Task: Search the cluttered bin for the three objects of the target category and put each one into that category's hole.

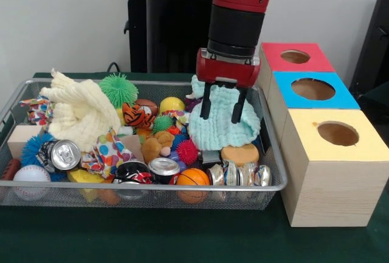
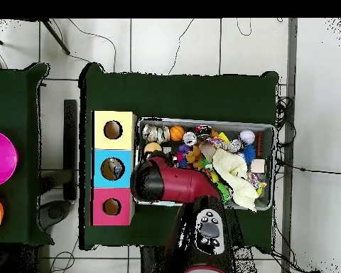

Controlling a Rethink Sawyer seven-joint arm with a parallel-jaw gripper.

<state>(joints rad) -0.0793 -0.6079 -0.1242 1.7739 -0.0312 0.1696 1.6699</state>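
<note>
My gripper (image 1: 222, 106) hangs open over the right end of the wire bin (image 1: 152, 188). Its two black fingers (image 1: 206, 101) straddle the top of a mint-green knit cloth (image 1: 219, 130) heaped there, and nothing is lifted. A cream knit cloth (image 1: 79, 116) lies at the bin's left, with a patterned cloth (image 1: 108, 152) in front of it. Beside the bin stand three boxes with holes: red-topped (image 1: 296, 56), blue-topped (image 1: 313, 88) and yellow-topped (image 1: 337, 133). In the overhead view the red arm (image 2: 156, 181) hides the gripper and that end of the bin (image 2: 202, 121).
The bin is crowded with crushed cans (image 1: 64, 153), a green spiky ball (image 1: 118, 88), a baseball (image 1: 30, 177), an orange ball (image 1: 192, 178), a tan sponge (image 1: 240, 153) and plush toys (image 1: 157, 146). The overhead view shows the boxes (image 2: 113, 168) tight against the bin's side.
</note>
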